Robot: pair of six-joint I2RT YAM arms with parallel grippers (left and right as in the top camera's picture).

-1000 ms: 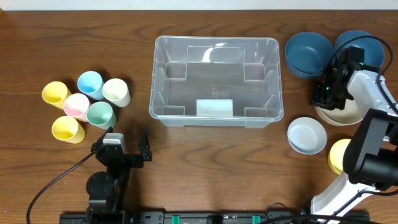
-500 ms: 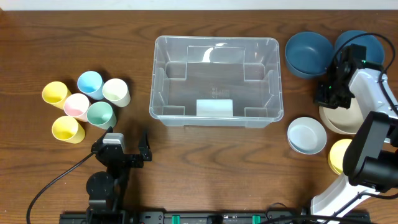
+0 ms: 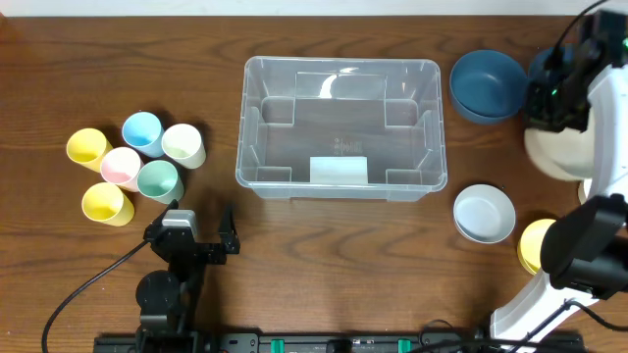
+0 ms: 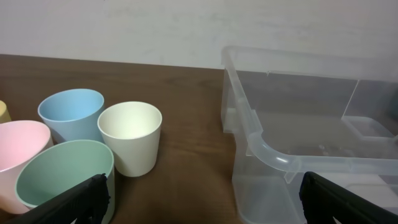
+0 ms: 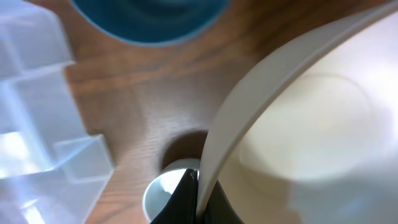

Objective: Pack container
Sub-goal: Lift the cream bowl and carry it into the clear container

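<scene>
— The brown wooden table [image 3: 98, 59] carried the clear container [image 3: 339, 123] at its middle, empty.
— The right gripper [image 5: 198, 193] pinched the cream bowl [image 3: 561, 152] by its rim, probably to carry it in. The left gripper [image 3: 201, 221] sat spread at the near edge, idle beside the cups [image 3: 137, 162].
— And a second before?
— The bowl had lain lower; it had since risen toward the far right corner.

I've got a dark brown wooden table [image 3: 324, 257] carrying a large clear plastic rectangular container [image 3: 339, 62]. Left of it: cluster of six pastel plastic cups [image 3: 122, 167]. Right of it: dark blue round bowl [image 3: 486, 86], white round bowl [image 3: 484, 213], yellow round bowl [image 3: 533, 242].
</scene>
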